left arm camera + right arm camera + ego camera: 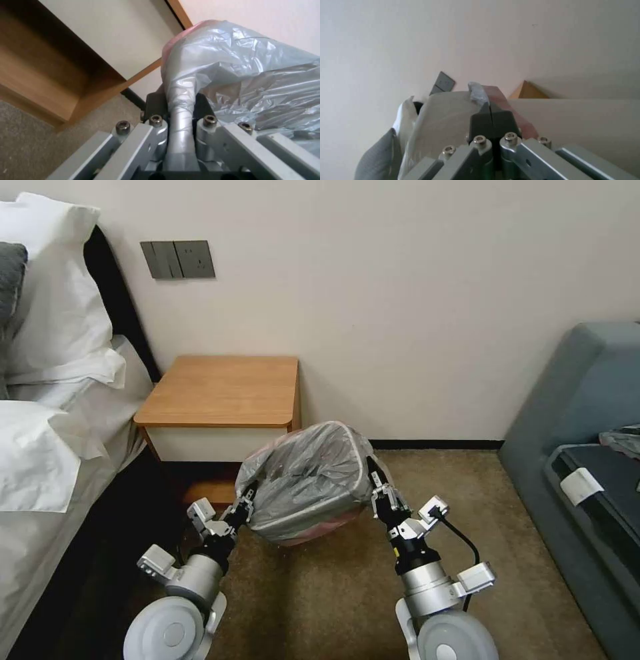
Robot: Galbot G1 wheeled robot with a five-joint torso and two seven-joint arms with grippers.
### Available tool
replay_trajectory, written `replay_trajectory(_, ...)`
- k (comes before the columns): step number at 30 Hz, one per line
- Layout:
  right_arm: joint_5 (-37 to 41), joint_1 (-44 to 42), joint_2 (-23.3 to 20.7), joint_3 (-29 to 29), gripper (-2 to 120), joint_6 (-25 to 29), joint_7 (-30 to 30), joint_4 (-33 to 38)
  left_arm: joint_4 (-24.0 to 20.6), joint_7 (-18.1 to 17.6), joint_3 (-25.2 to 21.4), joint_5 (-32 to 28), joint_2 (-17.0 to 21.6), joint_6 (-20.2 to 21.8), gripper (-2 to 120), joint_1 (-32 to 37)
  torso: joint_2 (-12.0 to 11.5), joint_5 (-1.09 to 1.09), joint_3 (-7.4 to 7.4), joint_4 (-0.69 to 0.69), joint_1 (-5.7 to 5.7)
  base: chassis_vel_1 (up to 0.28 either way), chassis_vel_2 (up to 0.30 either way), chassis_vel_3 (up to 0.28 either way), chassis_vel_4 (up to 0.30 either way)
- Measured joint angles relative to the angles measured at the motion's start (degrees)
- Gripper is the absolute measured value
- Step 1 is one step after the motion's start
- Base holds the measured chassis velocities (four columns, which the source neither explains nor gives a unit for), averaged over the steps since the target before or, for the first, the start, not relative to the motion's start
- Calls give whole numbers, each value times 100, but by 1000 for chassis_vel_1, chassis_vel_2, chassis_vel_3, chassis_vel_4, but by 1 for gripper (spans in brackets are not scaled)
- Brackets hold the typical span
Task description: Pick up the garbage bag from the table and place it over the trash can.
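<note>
In the head view the garbage bag [307, 473] is stretched over the trash can [313, 532], which is held tilted above the carpet [333, 593] just in front of the bedside table [223, 390]. Only a small beige and pinkish part of the can shows under the plastic. The 2 arms hold the bag from both sides: the left end effector [249, 505] at its left edge, the right end effector [377, 488] at its right edge.

The left wrist view adds a detail: the can's rim, covered by the grey bag [233, 65], passes between the fingers [155, 105], so this end effector [178, 102] is closed on it.

In the right wrist view the dark pads [480, 122] of the right end effector [490, 120] meet together, with a bit of plastic [477, 92] pinched at their tip.
</note>
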Motion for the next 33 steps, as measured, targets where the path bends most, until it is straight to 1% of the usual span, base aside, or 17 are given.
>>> replay_trajectory(3, -387, 43, -77, 14, 0, -215, 377, 124, 7, 20, 44, 130, -7, -2, 4, 11, 0, 0, 0, 0, 0, 0, 0, 0, 0)
replay_trajectory(4, -387, 43, -77, 14, 0, -215, 377, 124, 7, 20, 44, 130, -7, -2, 4, 11, 0, 0, 0, 0, 0, 0, 0, 0, 0)
replay_trajectory(7, -682, 94, -196, 32, 0, -530, 777, 167, -11, 29, 58, 184, -22, -6, 4, 21, 0, 0, 0, 0, 0, 0, 0, 0, 0)
replay_trajectory(8, -682, 94, -196, 32, 0, -530, 777, 167, -11, 29, 58, 184, -22, -6, 4, 21, 0, 0, 0, 0, 0, 0, 0, 0, 0)
replay_trajectory(10, -837, 130, -264, 55, 0, -724, 1019, 168, -49, 30, 59, 205, -25, -6, 4, 23, 0, 1, 0, 0, 0, 0, 0, 0, 0)
replay_trajectory(12, -887, 141, -281, 60, 0, -780, 1097, 166, -60, 30, 59, 207, -25, -7, 4, 23, 0, 1, 0, 0, 0, 0, 0, 0, 0)
replay_trajectory(14, -1030, 167, -318, 65, 0, -941, 1364, 156, -103, 30, 58, 210, -26, -7, 4, 27, 0, 1, 0, 0, 0, 0, 0, 0, 0)
replay_trajectory(21, -1256, 207, -346, 81, 0, -1064, 1563, 97, -157, 30, 61, 190, -47, -7, 4, 56, 0, 0, 0, 0, 0, 0, 0, 0, 0)
replay_trajectory(23, -1716, 207, -321, 99, 0, -1034, 1624, -30, -157, 31, 65, 199, -79, -7, 4, 62, 0, 0, 0, 0, 0, 0, 0, 0, 0)
replay_trajectory(24, -1716, 207, -321, 99, 0, -1034, 1624, -30, -157, 31, 65, 199, -79, -7, 4, 62, 0, 0, 0, 0, 0, 0, 0, 0, 0)
replay_trajectory(27, -3437, 107, -270, 182, 0, -631, 1706, -355, -81, 64, 70, 375, -72, -18, 4, 41, 0, 0, 0, 0, 0, 0, 0, 0, 0)
replay_trajectory(28, -3437, 107, -270, 182, 0, -631, 1706, -355, -81, 64, 70, 375, -72, -18, 4, 41, 0, 0, 0, 0, 0, 0, 0, 0, 0)
replay_trajectory(30, -4102, 32, -260, 250, 0, -416, 1740, -396, -10, 79, 83, 710, 3, -54, 4, -8, 0, 0, 0, 0, 0, 0, 0, 0, 0)
replay_trajectory(31, -4102, 32, -260, 250, 0, -416, 1740, -396, -10, 79, 83, 710, 3, -54, 4, -8, 0, 0, 0, 0, 0, 0, 0, 0, 0)
replay_trajectory(33, -4569, -7, -265, 388, 0, -82, 1579, -416, 67, 141, 119, 1309, 101, -134, 4, -33, 0, 0, 0, 0, 0, 0, 0, 0, 0)
